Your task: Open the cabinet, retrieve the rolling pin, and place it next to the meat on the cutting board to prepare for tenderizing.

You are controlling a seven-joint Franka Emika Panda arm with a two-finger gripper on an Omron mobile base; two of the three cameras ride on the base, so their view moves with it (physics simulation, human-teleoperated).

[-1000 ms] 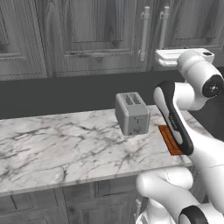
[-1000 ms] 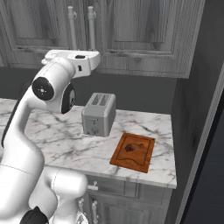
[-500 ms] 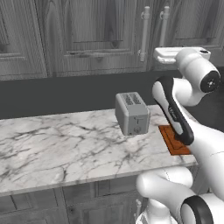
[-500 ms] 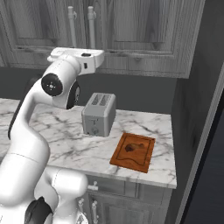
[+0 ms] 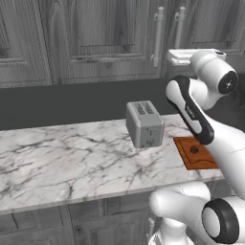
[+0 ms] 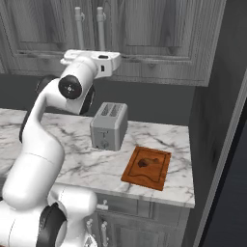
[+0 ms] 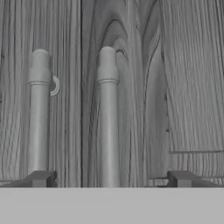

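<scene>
**A:** Cabinet (image 5: 119, 38) doors are both shut, so whatever's on the shelf inside is hidden. No way to see the rolling pin from any angle here.

**B:** Yeah. Where's the end effector (image 7: 109, 179) though? In the base views I just get the white hand up by the two bar handles (image 6: 89, 26), and the fingers are lost behind the wrist.

**A:** Hand view helps. Two dark finger tips (image 7: 41, 178) poke up at the bottom, far apart, so the end effector is spread wide with nothing between them except the right-hand handle (image 7: 107, 118), which stands in the gap. Nothing is touching it, the tips are well clear of it on both sides.

**B:** And the seam between the doors runs just left of that handle, with the other handle on the far side of it.

**A:** Right. Down on the table (image 5: 62, 158) the cutting board (image 6: 147, 167) sits near the right end, beside the toaster (image 6: 109, 126). Meat (image 6: 144, 163) is a small dark lump on it. In the left base view the arm covers part of the board.
</scene>
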